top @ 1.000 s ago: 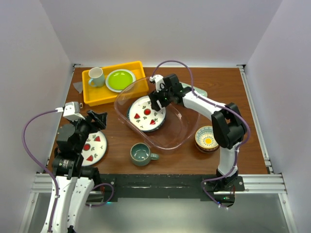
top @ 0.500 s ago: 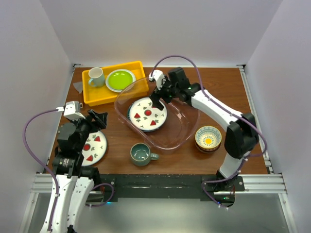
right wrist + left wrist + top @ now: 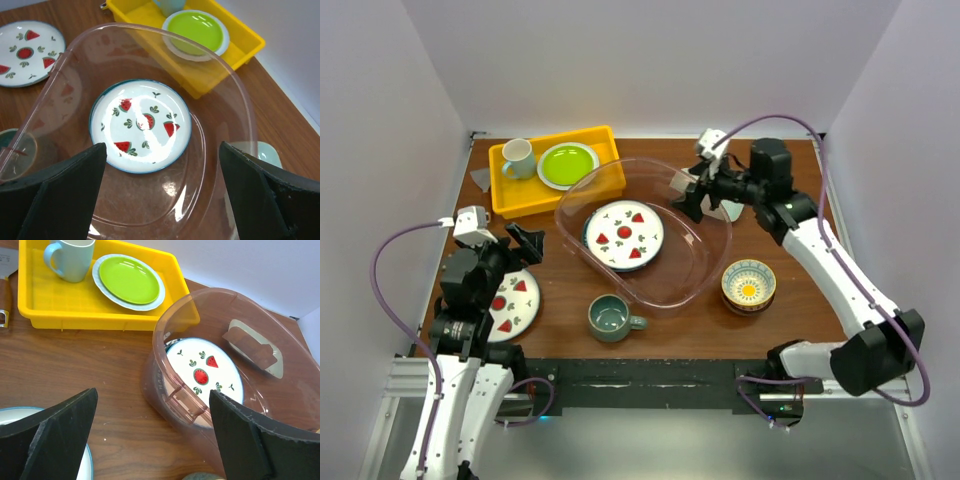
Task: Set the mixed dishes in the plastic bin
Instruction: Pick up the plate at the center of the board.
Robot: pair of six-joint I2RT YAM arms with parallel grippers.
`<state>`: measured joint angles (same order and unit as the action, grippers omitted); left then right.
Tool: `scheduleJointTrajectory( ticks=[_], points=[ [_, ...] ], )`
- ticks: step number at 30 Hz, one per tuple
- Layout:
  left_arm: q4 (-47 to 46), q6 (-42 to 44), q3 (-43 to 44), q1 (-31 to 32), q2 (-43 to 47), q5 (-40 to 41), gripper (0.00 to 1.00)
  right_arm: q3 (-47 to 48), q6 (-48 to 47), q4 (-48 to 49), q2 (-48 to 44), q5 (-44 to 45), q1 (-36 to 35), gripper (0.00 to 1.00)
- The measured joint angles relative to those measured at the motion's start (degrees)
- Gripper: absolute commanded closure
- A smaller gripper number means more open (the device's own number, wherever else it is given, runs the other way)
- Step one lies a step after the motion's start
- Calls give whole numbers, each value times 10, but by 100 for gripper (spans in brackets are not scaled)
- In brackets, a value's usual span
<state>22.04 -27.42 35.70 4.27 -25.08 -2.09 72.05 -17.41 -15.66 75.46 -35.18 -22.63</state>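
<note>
The clear pink-tinted plastic bin (image 3: 665,298) stands mid-table and holds one white plate with red fruit marks (image 3: 623,234). A second such plate (image 3: 512,305) lies at the front left, a grey-green mug (image 3: 610,318) in front of the bin, and stacked patterned bowls (image 3: 748,285) at the right. The pale-green tray (image 3: 729,209) lies behind the bin, partly hidden. My right gripper (image 3: 692,196) hovers open and empty over the bin's far right rim. My left gripper (image 3: 527,243) is open and empty left of the bin (image 3: 172,390).
An opaque yellow tray (image 3: 520,195) at the back left holds a lime-green plate (image 3: 567,163) and a pale mug (image 3: 518,158). A small tool with a brown handle (image 3: 5,295) lies left of it. White walls enclose the table.
My right gripper has drawn back from over the plate in the bin, up and to the right, to the far right rim. The plate stays in the bin. The left arm has hardly moved.
</note>
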Motion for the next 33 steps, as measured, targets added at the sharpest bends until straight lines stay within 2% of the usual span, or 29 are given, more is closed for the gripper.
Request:
scheduleJointTrajectory(
  ticks=[6, 12, 33],
  points=[
    [1, 0, 0, 0, -6, 3, 0, -63, 74, 70, -63, -69, 85, 2],
    [1, 0, 0, 0, -14, 4, 0, -106, 128, 130, -95, -120, 134, 2],
    [3, 0, 0, 0, -37, 14, 0, -133, 154, 164, -82, -160, 150, 2]
  ],
)
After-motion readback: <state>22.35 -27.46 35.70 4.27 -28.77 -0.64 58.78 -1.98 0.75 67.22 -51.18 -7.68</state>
